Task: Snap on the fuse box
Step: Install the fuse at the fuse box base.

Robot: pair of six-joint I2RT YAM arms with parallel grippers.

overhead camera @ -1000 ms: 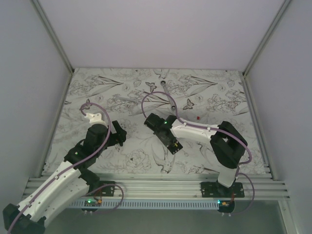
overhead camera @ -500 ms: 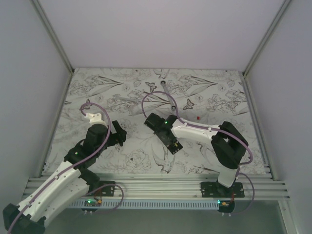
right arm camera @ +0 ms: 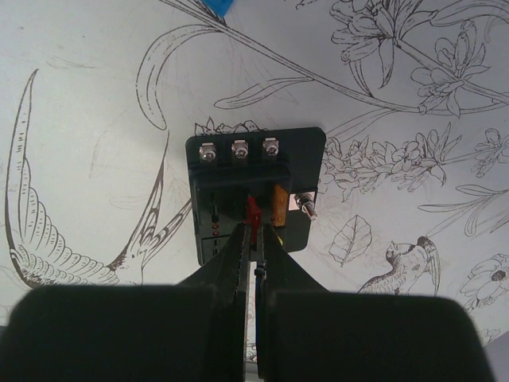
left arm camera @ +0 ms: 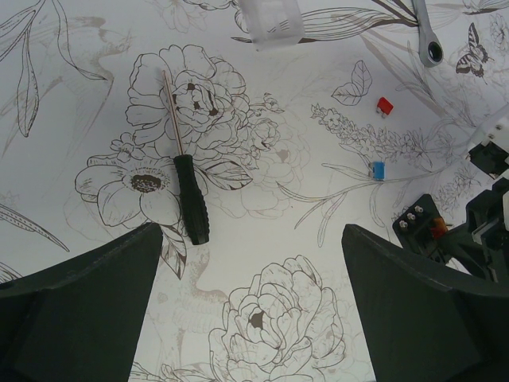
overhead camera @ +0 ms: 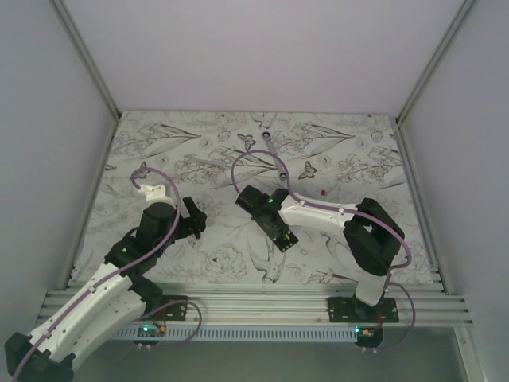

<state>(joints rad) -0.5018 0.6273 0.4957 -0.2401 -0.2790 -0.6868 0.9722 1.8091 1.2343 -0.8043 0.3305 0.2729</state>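
Observation:
The fuse box (right arm camera: 256, 187) is a black squarish block with three screws along its far edge and an orange fuse (right arm camera: 280, 205) seated in it. It lies on the flowered mat near the middle (overhead camera: 283, 237) and shows at the right edge of the left wrist view (left arm camera: 424, 227). My right gripper (right arm camera: 254, 231) is over it, shut on a small red fuse (right arm camera: 253, 215) that stands at the box's slots. My left gripper (left arm camera: 254, 318) hovers wide open above the mat to the left (overhead camera: 195, 223), with nothing between its fingers.
A black-handled screwdriver (left arm camera: 188, 195) lies ahead of the left gripper. A clear plastic cover (left arm camera: 270, 20) and a ratchet wrench (left arm camera: 428, 36) lie farther back. A loose red fuse (left arm camera: 385, 105) and a blue fuse (left arm camera: 377, 169) rest between them and the box.

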